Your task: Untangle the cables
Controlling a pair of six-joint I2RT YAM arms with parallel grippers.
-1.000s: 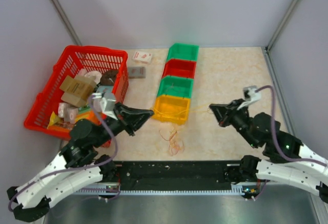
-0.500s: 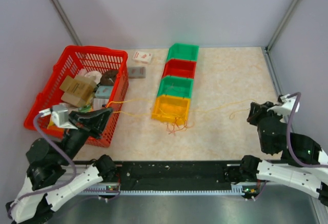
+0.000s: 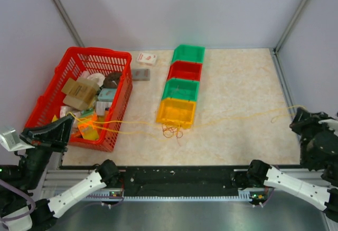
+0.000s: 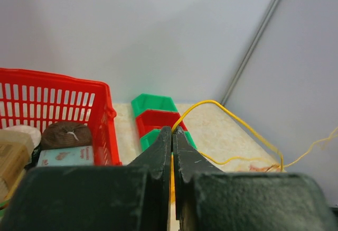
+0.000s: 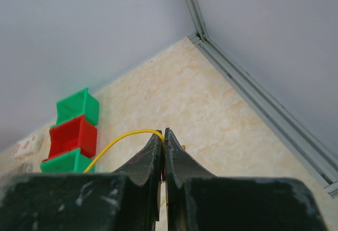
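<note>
Both tools clamped on cables [image 3: 170,131], left tool [image 4: 172,131] by red basket [image 3: 120,101], right tool [image 5: 163,136] near table [image 3: 237,83] right edge

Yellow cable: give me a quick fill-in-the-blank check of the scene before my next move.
The left hand and right hand are both ___ on the yellow cable. A small tangle lies in front of the near-end bin, which is ___. The far-end bin is ___.
Missing: shut; yellow; green.
</note>
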